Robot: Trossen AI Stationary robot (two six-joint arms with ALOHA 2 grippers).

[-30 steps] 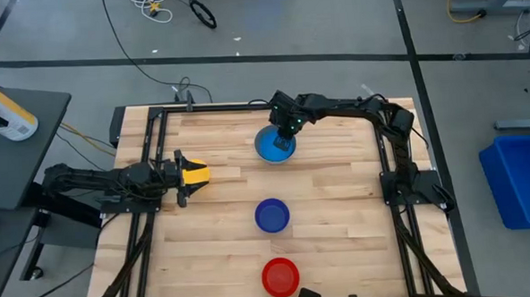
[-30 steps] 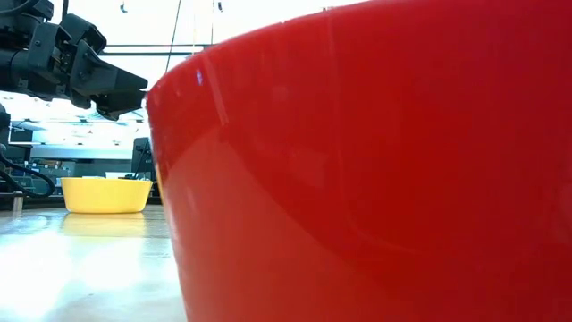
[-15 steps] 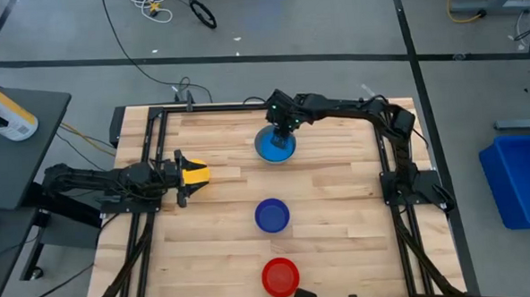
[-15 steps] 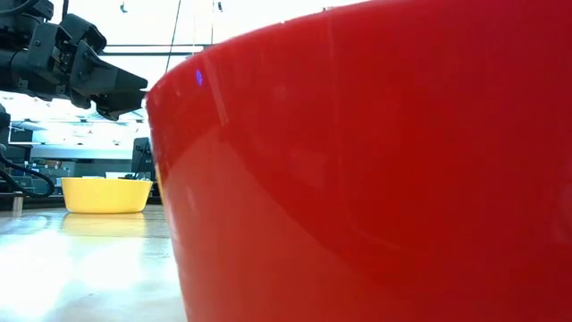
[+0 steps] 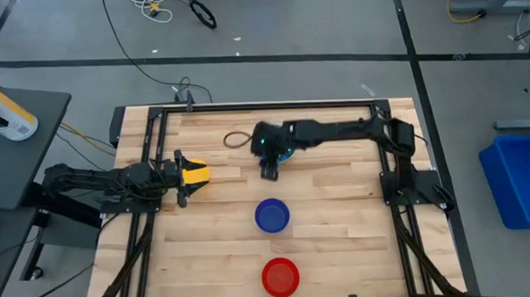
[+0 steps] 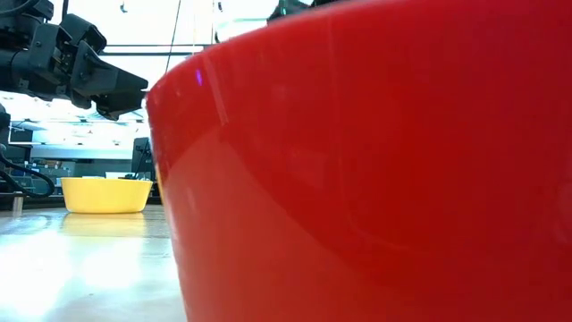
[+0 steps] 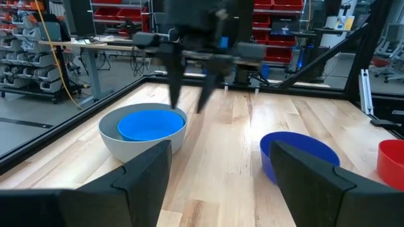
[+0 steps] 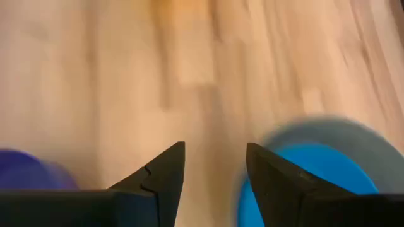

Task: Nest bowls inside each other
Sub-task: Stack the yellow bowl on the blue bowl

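A light blue bowl (image 7: 148,125) sits nested in a grey bowl (image 7: 136,150) on the wooden table. My right gripper (image 7: 188,107) hangs open in the air just beside them, toward the near edge, touching nothing; the high view shows the right gripper (image 5: 270,172) past the bowls. A dark blue bowl (image 5: 271,215) and a red bowl (image 5: 280,276) stand apart nearer the front edge. My left gripper (image 5: 182,177) waits open at the table's left, level above a yellow bowl (image 6: 105,194).
A dark loop of cable (image 5: 238,139) sticks out in the air from my right gripper's wrist. The black frame rails (image 5: 156,126) run along the table's edges. The red bowl (image 6: 375,170) fills most of the low view.
My right gripper has come off the light blue bowl, risen and swung toward the table's near edge and a little left, tipping as it went. The light blue bowl stays nested in the grey one.
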